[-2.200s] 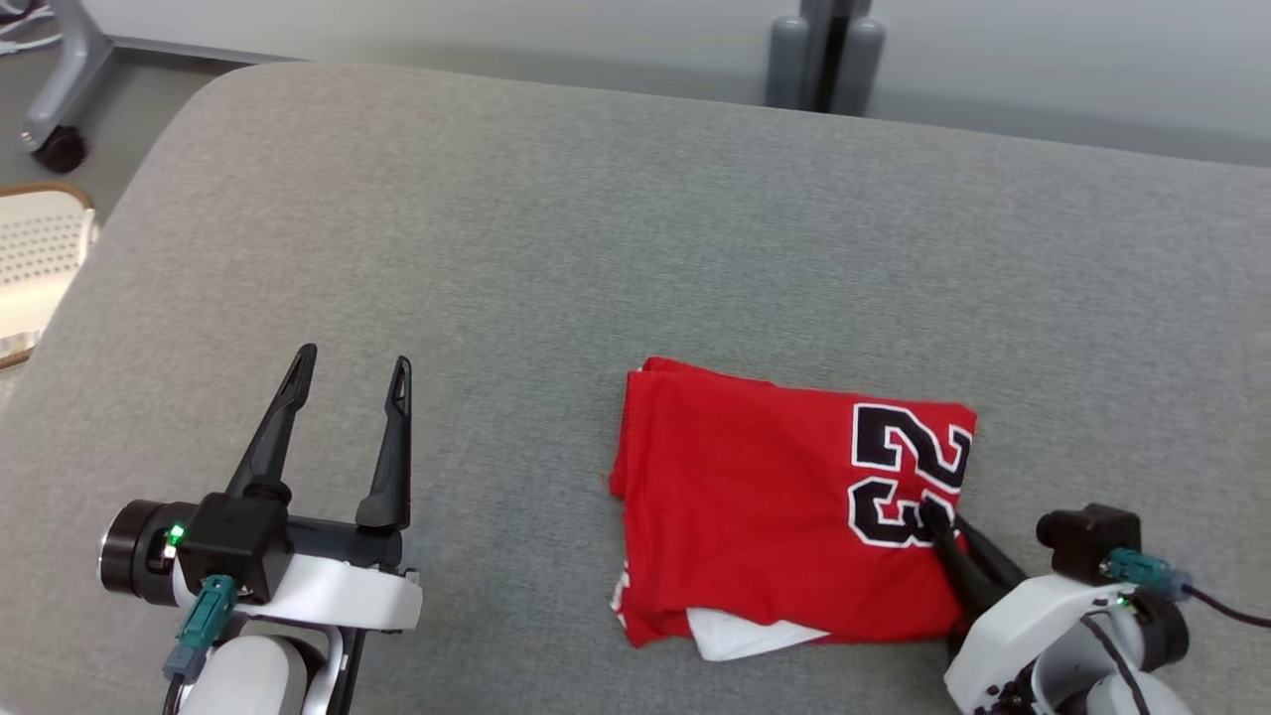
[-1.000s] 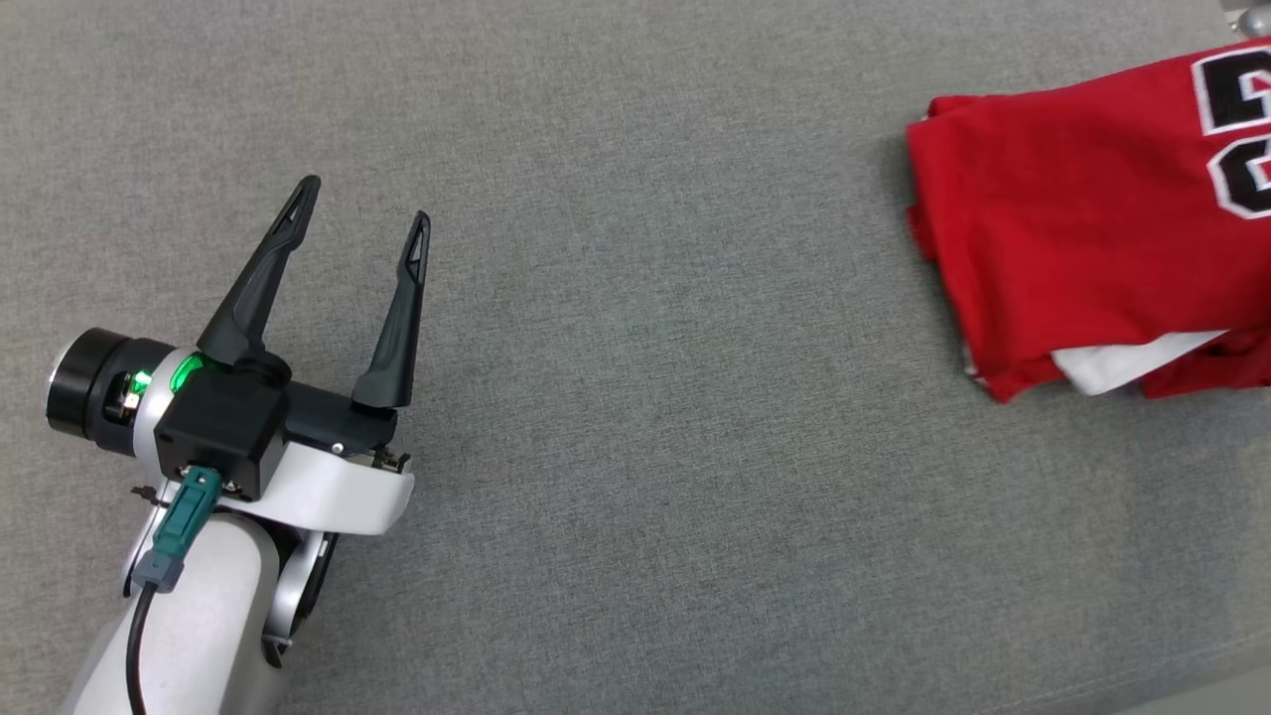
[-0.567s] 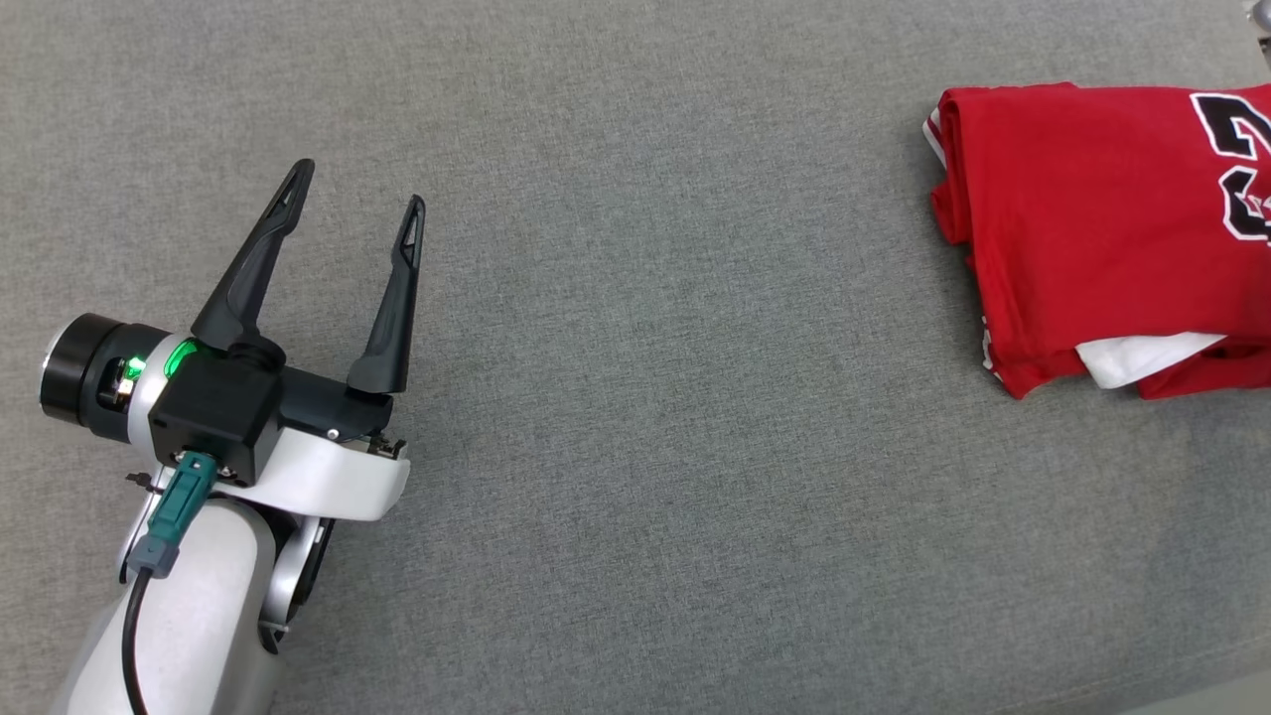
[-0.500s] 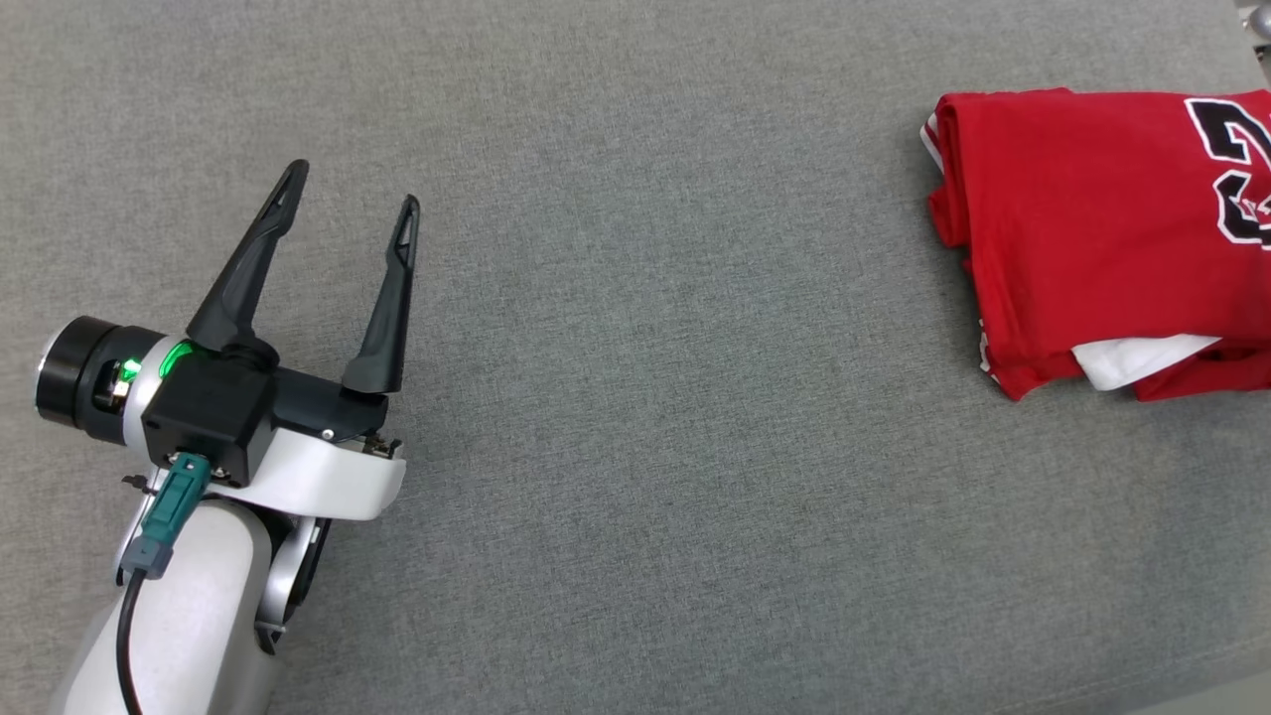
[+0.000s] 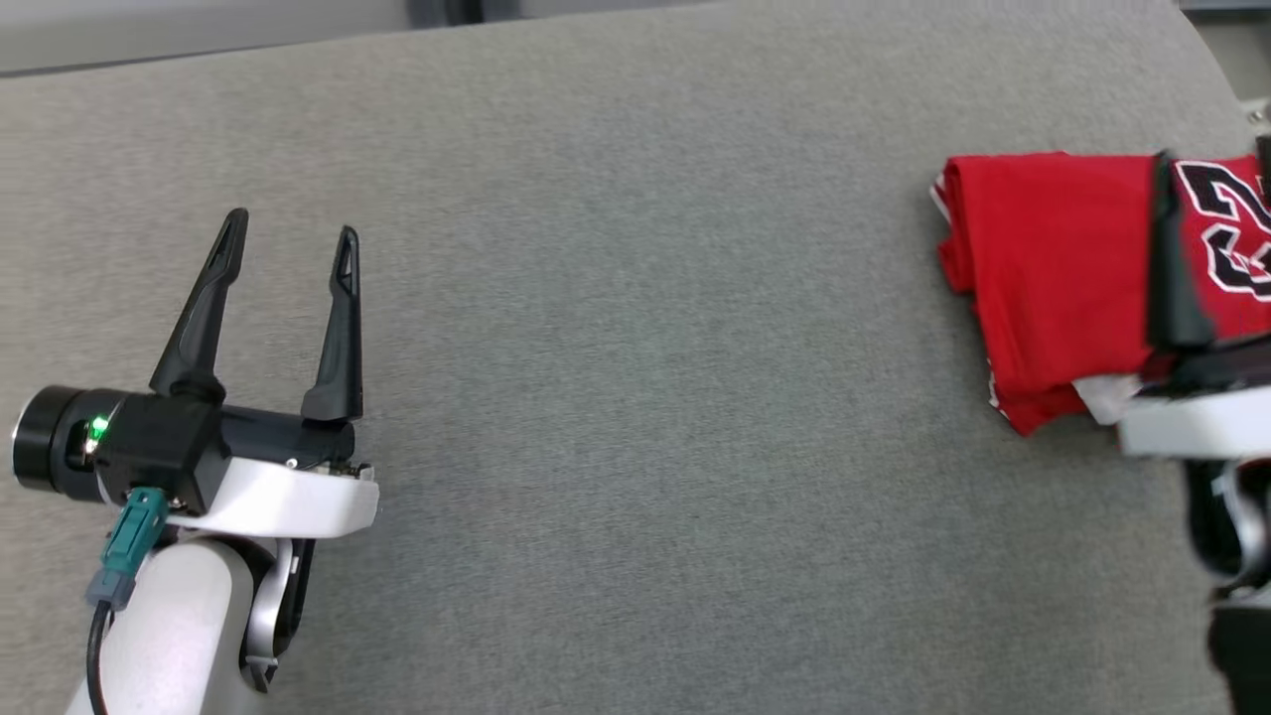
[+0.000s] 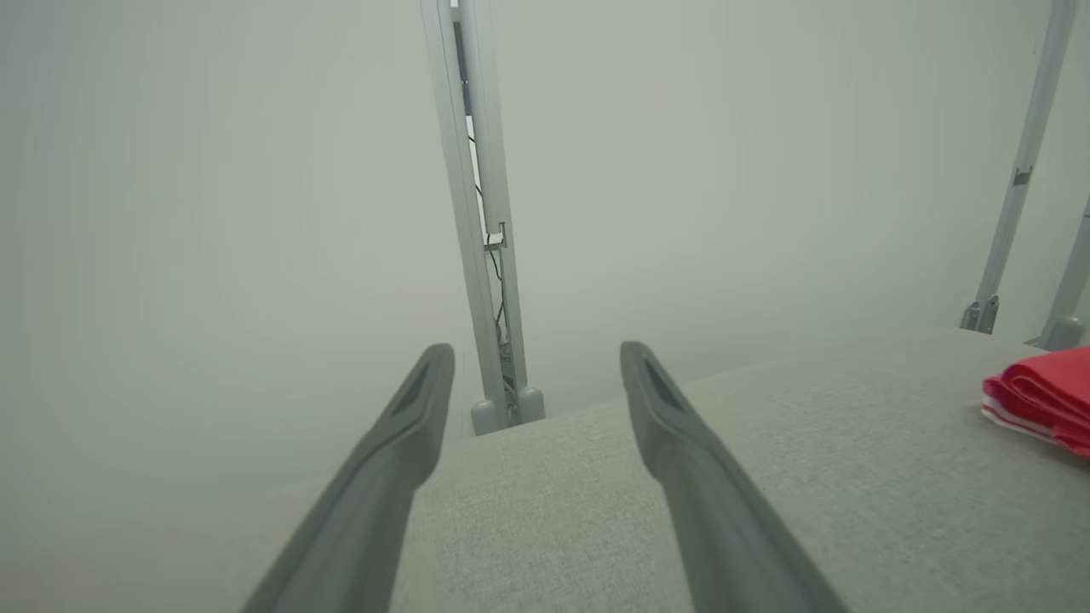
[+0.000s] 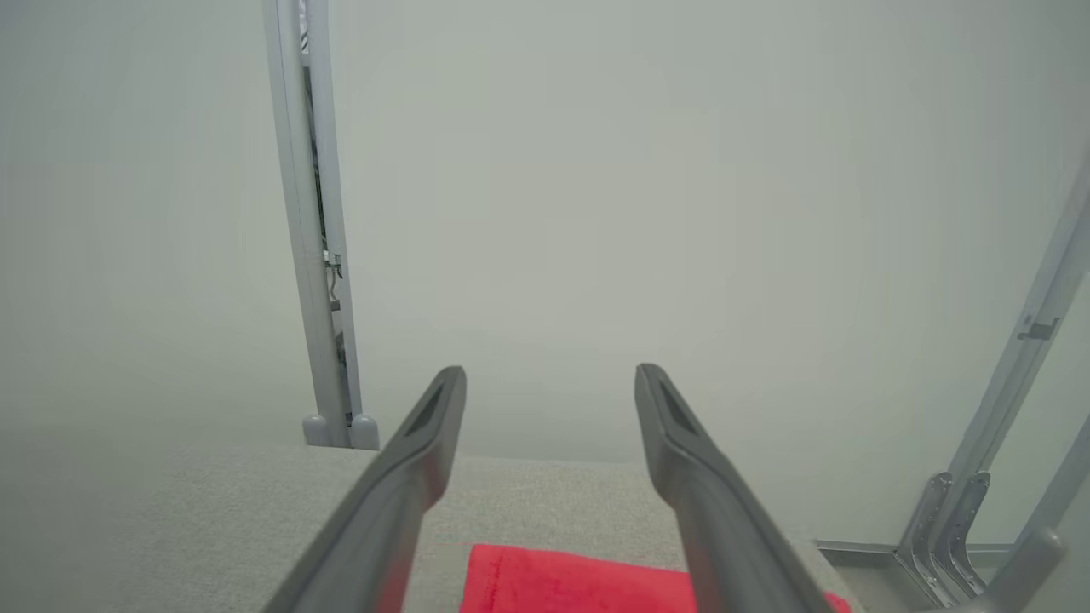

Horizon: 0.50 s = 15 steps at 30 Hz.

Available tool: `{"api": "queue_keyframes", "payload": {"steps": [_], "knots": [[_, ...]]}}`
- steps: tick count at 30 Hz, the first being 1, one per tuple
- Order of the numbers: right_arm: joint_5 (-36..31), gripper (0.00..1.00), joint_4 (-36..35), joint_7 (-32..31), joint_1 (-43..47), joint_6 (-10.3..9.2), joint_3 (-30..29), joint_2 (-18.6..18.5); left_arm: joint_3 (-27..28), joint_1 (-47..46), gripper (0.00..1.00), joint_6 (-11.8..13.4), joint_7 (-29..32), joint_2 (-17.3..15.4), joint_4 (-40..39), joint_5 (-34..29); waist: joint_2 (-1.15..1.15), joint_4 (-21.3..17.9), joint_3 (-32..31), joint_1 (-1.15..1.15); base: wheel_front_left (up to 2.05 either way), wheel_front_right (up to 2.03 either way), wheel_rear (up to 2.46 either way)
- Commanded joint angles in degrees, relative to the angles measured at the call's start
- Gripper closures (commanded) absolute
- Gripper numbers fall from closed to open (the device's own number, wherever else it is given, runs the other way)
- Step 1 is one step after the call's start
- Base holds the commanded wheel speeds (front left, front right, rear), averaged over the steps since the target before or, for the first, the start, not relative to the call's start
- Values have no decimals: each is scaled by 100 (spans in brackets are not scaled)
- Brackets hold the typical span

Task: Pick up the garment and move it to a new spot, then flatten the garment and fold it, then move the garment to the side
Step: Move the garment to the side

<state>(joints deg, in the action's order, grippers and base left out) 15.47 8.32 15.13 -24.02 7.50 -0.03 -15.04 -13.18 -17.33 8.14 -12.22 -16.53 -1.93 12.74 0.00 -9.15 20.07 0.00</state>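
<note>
On the grey cloth-covered bench [image 5: 635,348] lies the garment [image 5: 1053,268], folded, red with a black number, by the right edge near the far corner.

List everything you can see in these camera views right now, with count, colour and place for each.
folded red jersey shirt with black white-edged number print: one, red with a white piece at its near edge, lying at the surface's right end.
grey fabric-covered surface: one, grey, beneath everything.
grey metal upright posts: several, pale grey, standing beyond the surface's far edge.
left tool: one, dark fingers, open and empty, over the surface's left part.
right tool: one, dark fingers, open and empty, over the shirt.
</note>
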Motion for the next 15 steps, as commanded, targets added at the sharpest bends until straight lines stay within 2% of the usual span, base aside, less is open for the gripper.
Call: {"api": "queue_keyframes", "payload": {"steps": [1, 8, 15], "knots": [[-59, 0, -178, 4, 128, 1, 37, 96, 42, 76, 0, 38, -28, 6, 1, 52, 0, 190, -170, 0, 0, 0, 0], [-80, 0, -665, -252, 878, 0, 368, 686, 149, 427, 0, 48, -85, 46, 18, 306, 0, 517, -512, 0, 0, 0, 0], [-96, 0, -643, -393, 1437, 1, 383, 924, 170, 740, 0, -38, -174, 137, 113, 515, 0, 731, -894, 0, 0, 0, 0]]}}
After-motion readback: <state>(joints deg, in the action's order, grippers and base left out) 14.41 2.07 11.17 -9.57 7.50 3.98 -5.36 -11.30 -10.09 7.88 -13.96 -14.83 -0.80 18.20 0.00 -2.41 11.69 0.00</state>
